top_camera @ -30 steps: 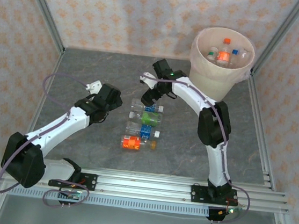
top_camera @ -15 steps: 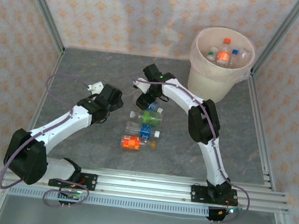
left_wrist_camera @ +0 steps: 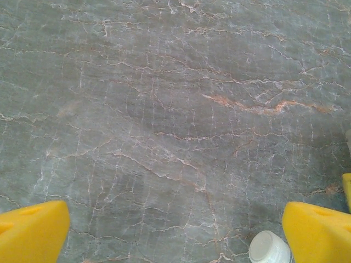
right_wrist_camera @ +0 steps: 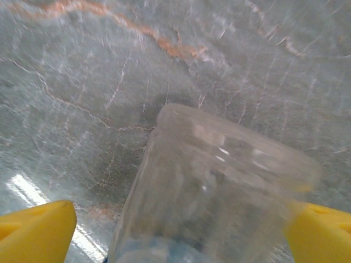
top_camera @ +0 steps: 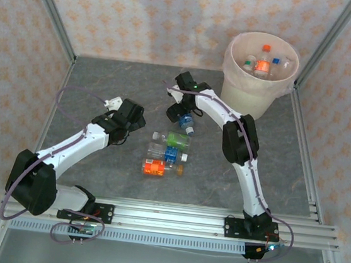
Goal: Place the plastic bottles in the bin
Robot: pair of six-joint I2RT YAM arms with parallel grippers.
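Left of the bin (top_camera: 249, 95), the right gripper (top_camera: 181, 114) is open around a clear bottle (right_wrist_camera: 214, 186); farther left, the left gripper (left_wrist_camera: 175, 219) hangs spread open near three lying bottles (top_camera: 168, 151).

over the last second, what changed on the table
The right hand came down on the far end of the bottle row, open around the clear bottle, which now lies tilted. The green-label bottle, blue-label bottle and orange-label bottle lie where they were. The left hand stays open and the bin has not moved.
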